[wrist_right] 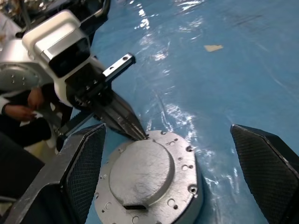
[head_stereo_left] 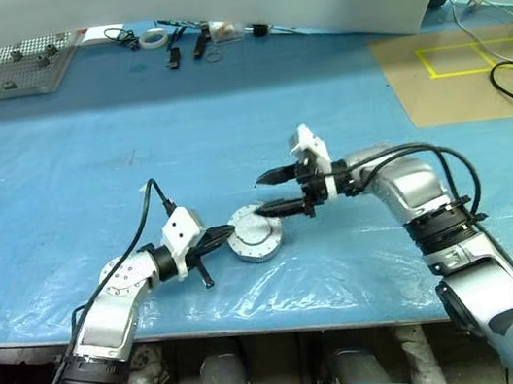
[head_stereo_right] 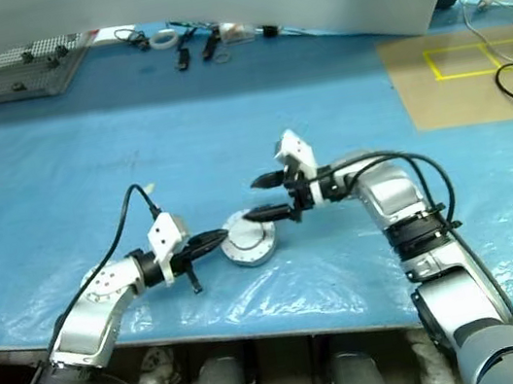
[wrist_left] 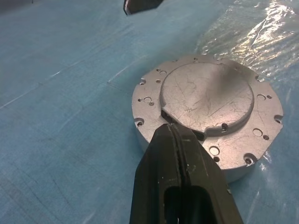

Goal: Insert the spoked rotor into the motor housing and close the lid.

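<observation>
The lid (wrist_left: 212, 109) sits closed on the motor housing (head_stereo_left: 256, 236), on my table's crinkled blue plastic sheet (head_stereo_left: 86, 171). My left gripper (head_stereo_left: 222, 237), clenched empty, touches its edge; my right gripper (head_stereo_left: 274, 194) hangs released above. Brown cardboard (head_stereo_left: 458, 70) lies far right.

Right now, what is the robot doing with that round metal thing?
It is working on a motor on the blue table cover. The lid already sits flat on top of the motor housing, so the inside is hidden. The left end effector is shut, its tips resting on the lid's edge. The right end effector stands wide open over the lid, not gripping it.
</observation>
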Motion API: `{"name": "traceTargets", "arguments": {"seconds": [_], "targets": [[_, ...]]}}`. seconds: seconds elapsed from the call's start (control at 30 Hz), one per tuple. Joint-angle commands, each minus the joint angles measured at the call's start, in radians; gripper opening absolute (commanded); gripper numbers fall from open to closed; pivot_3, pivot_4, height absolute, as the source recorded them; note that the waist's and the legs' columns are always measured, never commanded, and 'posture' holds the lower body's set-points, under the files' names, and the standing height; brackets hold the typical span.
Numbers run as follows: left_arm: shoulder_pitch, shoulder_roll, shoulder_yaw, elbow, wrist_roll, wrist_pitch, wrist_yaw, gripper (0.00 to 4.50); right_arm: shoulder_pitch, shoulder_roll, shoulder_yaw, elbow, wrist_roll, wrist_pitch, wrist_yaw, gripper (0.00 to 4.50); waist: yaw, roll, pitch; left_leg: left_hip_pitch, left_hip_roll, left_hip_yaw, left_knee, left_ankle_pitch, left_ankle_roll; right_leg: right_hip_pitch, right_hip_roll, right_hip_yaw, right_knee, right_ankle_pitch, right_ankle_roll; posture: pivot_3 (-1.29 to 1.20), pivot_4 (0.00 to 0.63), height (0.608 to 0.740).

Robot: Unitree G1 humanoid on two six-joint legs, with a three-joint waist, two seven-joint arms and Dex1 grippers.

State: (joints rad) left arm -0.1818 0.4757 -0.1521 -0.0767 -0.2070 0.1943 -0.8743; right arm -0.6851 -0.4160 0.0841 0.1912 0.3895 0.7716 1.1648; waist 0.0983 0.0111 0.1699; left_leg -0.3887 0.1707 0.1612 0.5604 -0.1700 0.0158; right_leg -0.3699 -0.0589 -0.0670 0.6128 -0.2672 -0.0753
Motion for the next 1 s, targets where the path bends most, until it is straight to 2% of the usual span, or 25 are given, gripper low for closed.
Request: {"name": "traceTargets", "arguments": {"seconds": [0.03,0.13,0.33,0.57,1.0], "targets": [[0.023,0.010,-0.035,-0.083,-0.003,0.083,0.005,0.00,-0.028,-0.024,-0.182,0.064,0.171,0.285,-0.061,4.48,0.000,0.000,0.000,0.000,0.000,0.000,0.000,0.000,0.000,0.000,0.000,0.000,0.000,0.000,0.000,0.00,0.150,0.740],[0.032,0.021,-0.029,-0.140,-0.012,0.131,0.014,0.00,0.023,-0.046,-0.204,0.087,0.194,0.417,-0.115,4.48,-0.001,0.000,0.000,0.000,0.000,0.000,-0.001,0.000,-0.001,0.000,0.000,0.000,-0.002,0.000,0.000,0.00,0.150,0.740],[0.029,0.035,-0.014,-0.197,-0.028,0.195,0.026,0.00,0.176,-0.029,-0.167,-0.066,0.288,0.614,-0.165,4.48,-0.002,0.002,0.001,-0.001,0.001,0.000,-0.006,0.003,-0.003,-0.002,0.001,-0.001,-0.004,0.000,0.000,0.00,0.150,0.740],[0.004,0.043,-0.002,-0.180,-0.030,0.209,0.026,0.00,0.230,0.015,-0.110,-0.096,0.289,0.599,-0.218,4.48,-0.002,0.002,0.001,0.000,0.000,0.000,-0.006,0.002,-0.006,-0.002,0.001,-0.001,-0.004,0.000,0.000,0.00,0.150,0.740],[0.029,0.043,-0.021,0.026,0.017,0.010,-0.004,0.00,0.174,0.109,-0.094,-0.033,0.254,0.462,-0.319,4.48,-0.005,0.002,0.001,0.006,0.001,0.000,-0.008,0.002,-0.007,0.003,0.001,-0.001,-0.004,0.000,0.000,0.00,0.150,0.740]]}}
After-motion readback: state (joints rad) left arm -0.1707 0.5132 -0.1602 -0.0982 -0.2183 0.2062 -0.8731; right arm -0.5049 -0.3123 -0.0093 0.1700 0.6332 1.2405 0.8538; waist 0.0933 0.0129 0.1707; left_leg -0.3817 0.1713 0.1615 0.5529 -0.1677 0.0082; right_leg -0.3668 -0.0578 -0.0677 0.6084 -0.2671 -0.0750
